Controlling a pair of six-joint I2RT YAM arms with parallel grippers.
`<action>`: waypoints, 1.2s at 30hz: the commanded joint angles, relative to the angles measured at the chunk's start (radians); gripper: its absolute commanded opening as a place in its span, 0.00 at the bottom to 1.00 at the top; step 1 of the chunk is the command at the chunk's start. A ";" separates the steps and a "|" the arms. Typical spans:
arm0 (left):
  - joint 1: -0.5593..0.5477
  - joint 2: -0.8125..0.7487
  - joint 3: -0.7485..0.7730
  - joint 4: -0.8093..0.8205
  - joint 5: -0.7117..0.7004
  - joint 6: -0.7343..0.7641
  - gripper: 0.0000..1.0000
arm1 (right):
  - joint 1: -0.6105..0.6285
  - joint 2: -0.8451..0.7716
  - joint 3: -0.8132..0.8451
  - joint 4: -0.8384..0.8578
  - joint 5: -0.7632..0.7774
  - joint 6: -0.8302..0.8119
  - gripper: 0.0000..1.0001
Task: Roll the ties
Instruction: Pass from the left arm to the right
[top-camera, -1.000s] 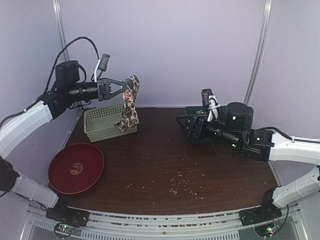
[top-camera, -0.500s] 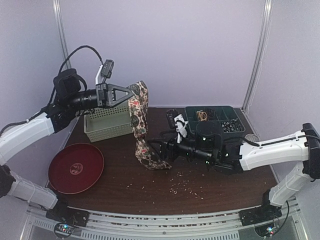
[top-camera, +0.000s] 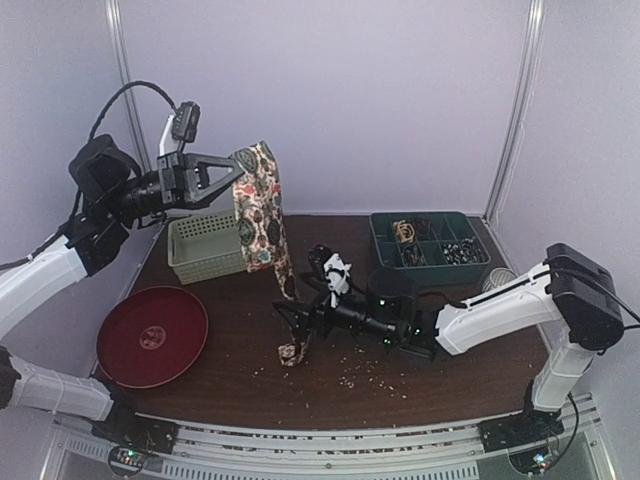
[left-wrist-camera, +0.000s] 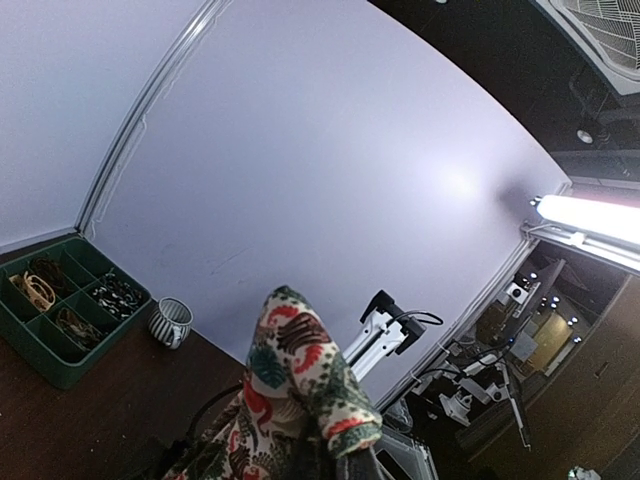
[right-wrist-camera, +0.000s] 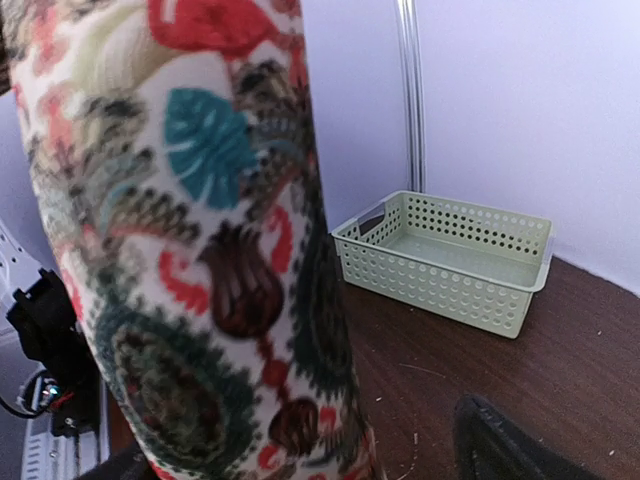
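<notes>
One tie (top-camera: 258, 205), cream with a red, teal and brown pattern, hangs from my left gripper (top-camera: 232, 177), which is shut on its upper end high above the table's left half. In the left wrist view the tie (left-wrist-camera: 300, 370) folds over the fingers and hides them. Its lower end (top-camera: 291, 350) touches the table. My right gripper (top-camera: 300, 325) stands open low over the table, around the tie's lower part. In the right wrist view the tie (right-wrist-camera: 200, 250) fills the left side, and one dark finger (right-wrist-camera: 510, 450) shows at the bottom right.
A pale green perforated basket (top-camera: 205, 245) stands at the back left, also seen as the basket (right-wrist-camera: 450, 260). A red plate (top-camera: 152, 335) lies front left. A dark green divided tray (top-camera: 430, 240) and a striped cup (left-wrist-camera: 172, 322) sit back right. Crumbs (top-camera: 365, 370) dot the table.
My left gripper has raised the tie and drawn back to the left. My right gripper has slid left to the tie's lower part, its jaws wider.
</notes>
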 joint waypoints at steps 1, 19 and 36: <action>-0.004 -0.027 -0.022 0.066 -0.014 -0.035 0.00 | -0.001 0.043 0.016 0.136 0.103 -0.055 0.68; -0.003 -0.109 -0.138 -0.562 -0.343 0.329 0.00 | -0.001 -0.389 -0.108 -0.774 0.397 0.540 0.00; -0.037 0.188 -0.312 -0.563 -0.535 0.420 0.47 | 0.058 -0.737 -0.088 -0.914 0.259 0.746 0.00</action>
